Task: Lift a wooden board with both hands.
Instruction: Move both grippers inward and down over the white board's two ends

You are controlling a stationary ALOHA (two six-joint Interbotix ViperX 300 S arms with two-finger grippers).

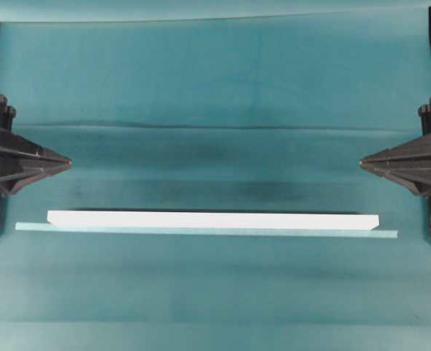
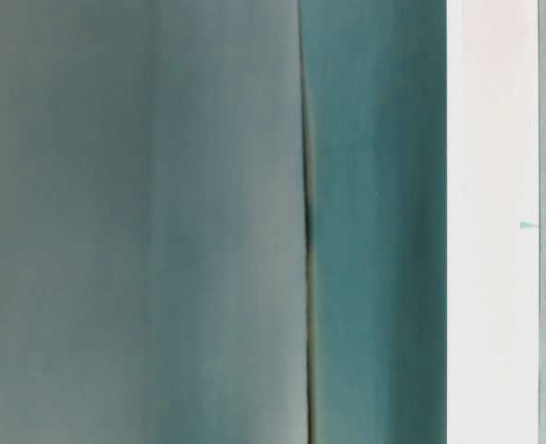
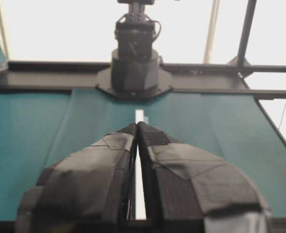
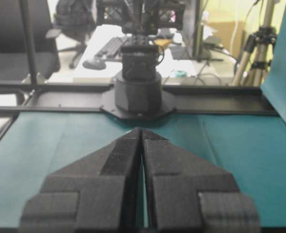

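1. Two grippers faced each other across the teal cloth (image 1: 215, 80) in the overhead view, the left gripper (image 1: 68, 163) at the left edge, the right gripper (image 1: 362, 162) at the right edge, each tapering to a sharp wedge.
2. Left gripper's fingers (image 3: 104, 165) were pressed together at the tips in its wrist view, wrapped in matte black tape with creased, overlapping seams; nothing sat between them.
3. Right gripper's fingers (image 4: 119, 165) were likewise closed tip to tip, blocky and stepped, with a coarse dark strip along the inner edges, gripping nothing.
4. Over to the wooden board (image 1: 212, 219): a long, flat, smooth white plank with angled-cut ends, lying on the cloth below the line between the two grippers, clear of both.
5. Just beside its near edge ran a pale teal strip (image 1: 207, 231), thinner and longer, sticking out past both ends of the board.
6. From the table-level view, the board (image 2: 491, 222) showed as a plain white band, blurred, against the cloth.
7. Soft folds and a long horizontal crease marked the cloth; each wrist view showed the opposite arm's round black base (image 4: 138, 94) on a black rail.
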